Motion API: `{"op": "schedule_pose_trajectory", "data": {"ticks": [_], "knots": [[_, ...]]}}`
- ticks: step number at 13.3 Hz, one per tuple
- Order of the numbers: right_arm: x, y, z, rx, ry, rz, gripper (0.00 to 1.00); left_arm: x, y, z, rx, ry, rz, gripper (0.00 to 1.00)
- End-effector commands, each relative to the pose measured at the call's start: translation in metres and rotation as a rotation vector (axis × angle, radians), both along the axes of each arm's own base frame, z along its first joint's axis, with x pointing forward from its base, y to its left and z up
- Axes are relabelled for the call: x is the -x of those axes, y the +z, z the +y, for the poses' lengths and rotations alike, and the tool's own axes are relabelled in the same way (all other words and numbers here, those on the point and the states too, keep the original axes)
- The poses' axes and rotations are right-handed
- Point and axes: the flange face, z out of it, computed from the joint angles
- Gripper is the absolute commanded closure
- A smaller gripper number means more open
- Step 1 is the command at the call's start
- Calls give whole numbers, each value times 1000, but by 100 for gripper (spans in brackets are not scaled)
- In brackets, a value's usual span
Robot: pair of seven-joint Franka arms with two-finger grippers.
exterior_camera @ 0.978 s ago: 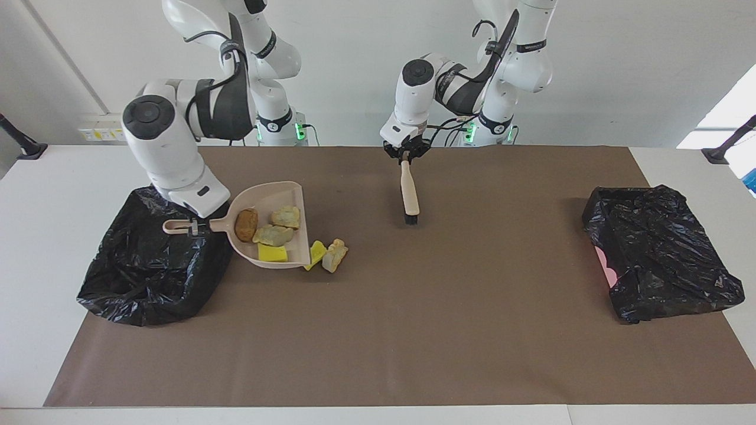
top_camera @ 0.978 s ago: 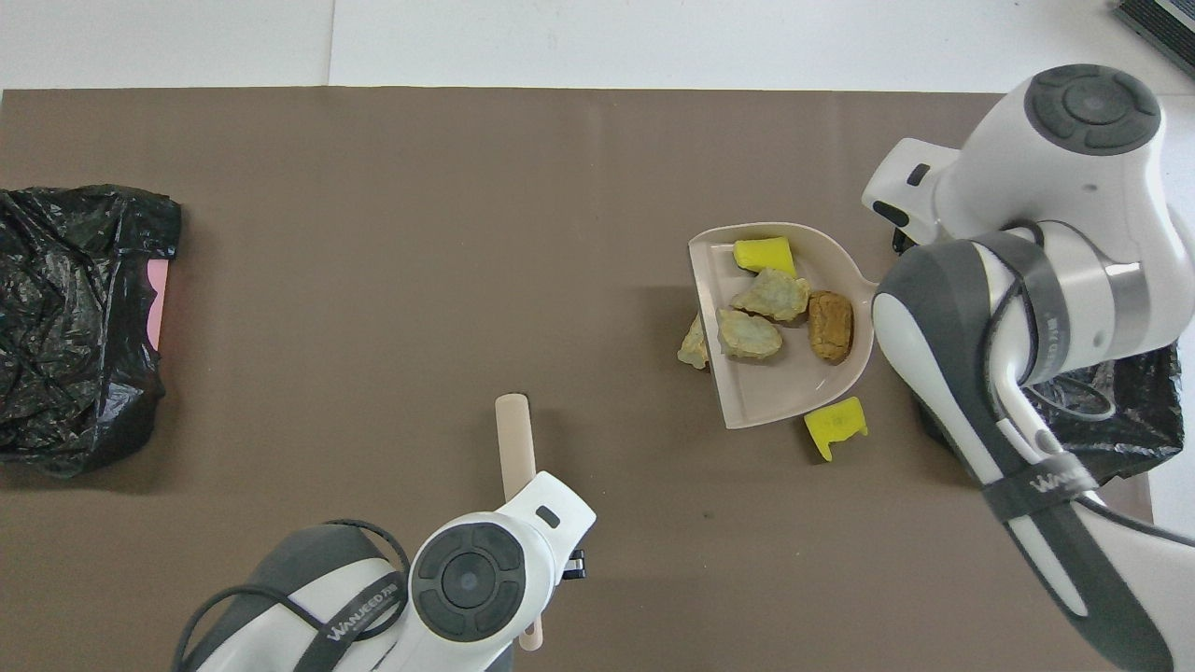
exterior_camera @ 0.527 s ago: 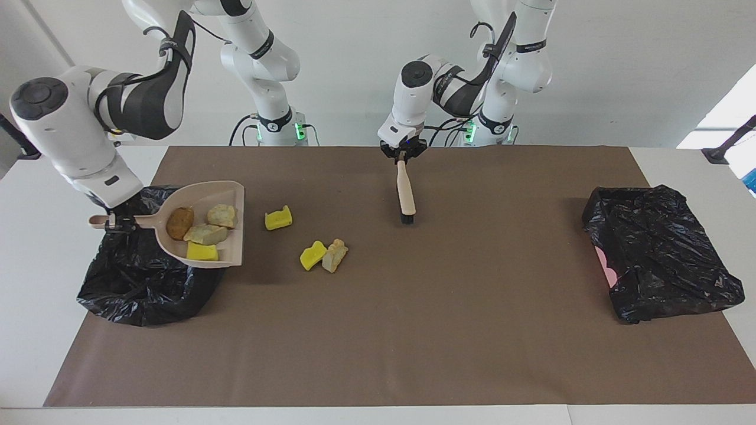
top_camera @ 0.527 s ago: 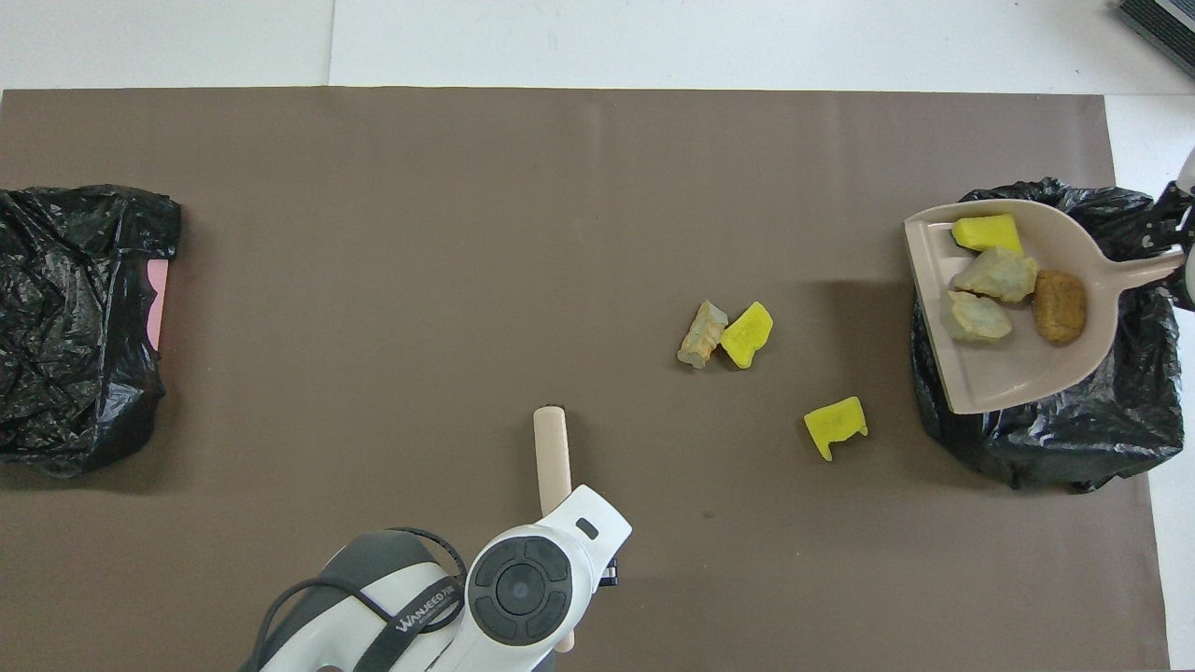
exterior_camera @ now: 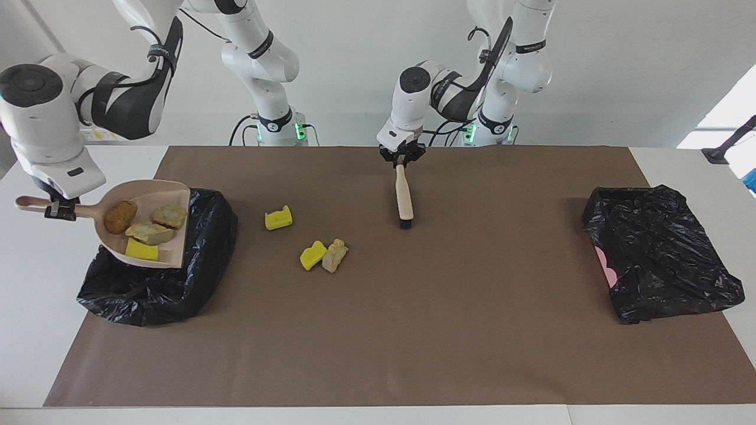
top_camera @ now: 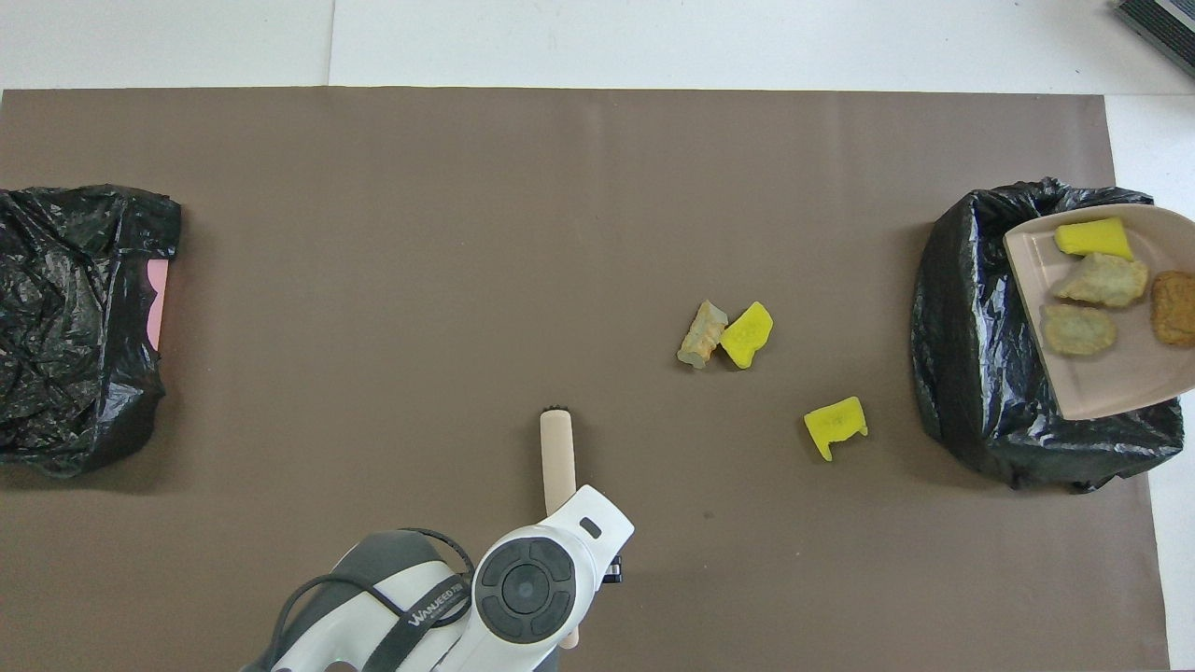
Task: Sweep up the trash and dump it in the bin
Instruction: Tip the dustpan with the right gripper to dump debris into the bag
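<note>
At the left of the facing view, the right pincer (exterior_camera: 59,208) is clamped on the pale pink plastic dustpan (exterior_camera: 177,221), holding four lumps of trash (exterior_camera: 142,231) over the black-bagged bin (exterior_camera: 195,277). Tip it slowly, lip inside the bag. Three lumps lie mid-surface. The left pincer (exterior_camera: 401,160) grips the beige-handled brush (exterior_camera: 404,198).

A big brown mat (exterior_camera: 472,330) is lying flat on the white counter (exterior_camera: 35,330) and covering most of it. A crinkly black bag (exterior_camera: 661,254) is sitting on the mat toward the left arm's end. Something pink (exterior_camera: 603,262) is peeking out from under the bag's edge. Two black stands (exterior_camera: 726,144) (exterior_camera: 20,144) are sitting at the counter's corners nearest the robots.
</note>
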Motion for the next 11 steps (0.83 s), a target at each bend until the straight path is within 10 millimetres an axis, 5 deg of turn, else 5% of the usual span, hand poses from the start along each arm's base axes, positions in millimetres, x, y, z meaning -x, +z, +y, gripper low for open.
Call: {"op": "schedule_pose_trajectory", "data": {"ticks": [1,3,6,9,11], "knots": [[16,-1,6,108,39,-23,100,0,-1,4,13,5,5,0],[30,-9,13,185,64,-45,100,-20,9,15,5,45,19,0],[31,-12,36,306,160,-46,100,-82,47,57,3,108,38,0],[25,-9,52,366,218,-41,100,-135,80,114,-15,191,-30,0],[26,-4,53,384,228,-43,100,-152,99,156,-6,188,-54,0]]}}
